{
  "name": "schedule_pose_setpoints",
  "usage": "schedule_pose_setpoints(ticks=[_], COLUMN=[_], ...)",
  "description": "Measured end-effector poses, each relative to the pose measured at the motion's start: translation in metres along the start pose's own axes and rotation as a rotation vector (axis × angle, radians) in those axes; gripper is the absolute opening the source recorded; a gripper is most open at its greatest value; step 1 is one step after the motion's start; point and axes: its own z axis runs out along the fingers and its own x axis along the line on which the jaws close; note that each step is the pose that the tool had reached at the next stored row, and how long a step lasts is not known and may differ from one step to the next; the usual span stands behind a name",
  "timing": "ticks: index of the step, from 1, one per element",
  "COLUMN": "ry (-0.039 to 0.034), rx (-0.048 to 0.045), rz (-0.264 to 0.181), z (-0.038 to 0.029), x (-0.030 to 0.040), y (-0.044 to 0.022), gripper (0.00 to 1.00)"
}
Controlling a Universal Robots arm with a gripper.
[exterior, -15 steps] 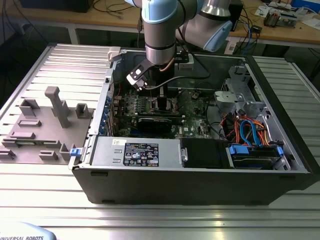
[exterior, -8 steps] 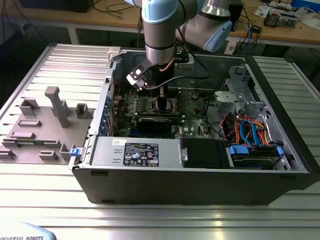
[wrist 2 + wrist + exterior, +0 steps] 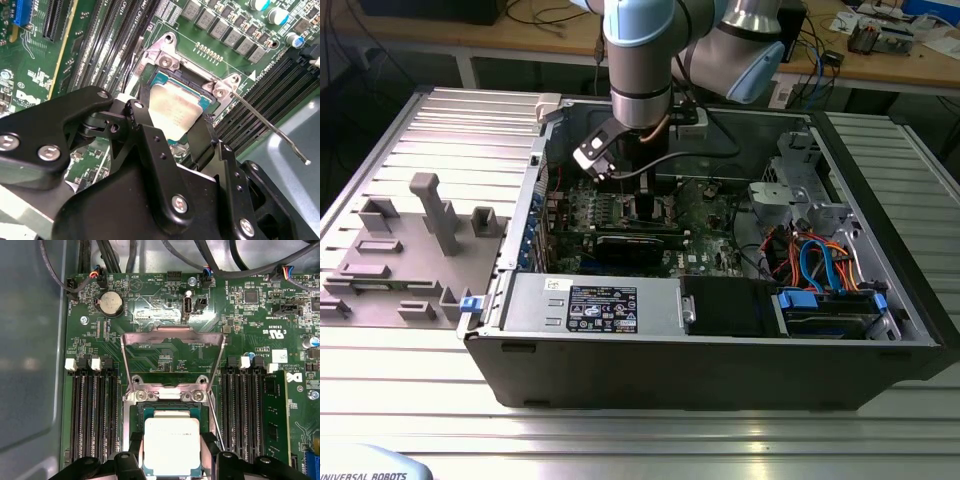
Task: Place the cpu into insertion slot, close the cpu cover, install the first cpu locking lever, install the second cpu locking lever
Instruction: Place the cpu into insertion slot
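Note:
My gripper (image 3: 638, 195) reaches down into the open computer case over the motherboard. Its two black fingers (image 3: 134, 447) stand against opposite sides of the cpu (image 3: 171, 442), a flat square chip with a silver-grey top. The cpu (image 3: 175, 112) lies level in or just above the insertion slot (image 3: 165, 409), whose dark recess (image 3: 186, 80) shows beyond it; whether it is fully seated I cannot tell. The cpu cover (image 3: 172, 334), a thin silvery frame, stands swung up and open behind the slot. A thin wire locking lever (image 3: 270, 127) sticks out unlatched beside the slot.
Black memory slots (image 3: 95, 415) run along both sides of the socket. A black graphics card (image 3: 640, 243) lies just in front of the gripper in the exterior view. The case walls (image 3: 720, 370) surround the board. A grey fixture block (image 3: 420, 250) sits outside at the exterior view's left.

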Motion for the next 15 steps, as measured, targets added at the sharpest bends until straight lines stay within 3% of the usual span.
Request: schedule_pose_setpoints(ticks=[15], ry=[0.0016], rx=[0.0001], rz=[-0.014], z=[0.0046], x=[0.0007], y=[0.0], gripper=[0.54])
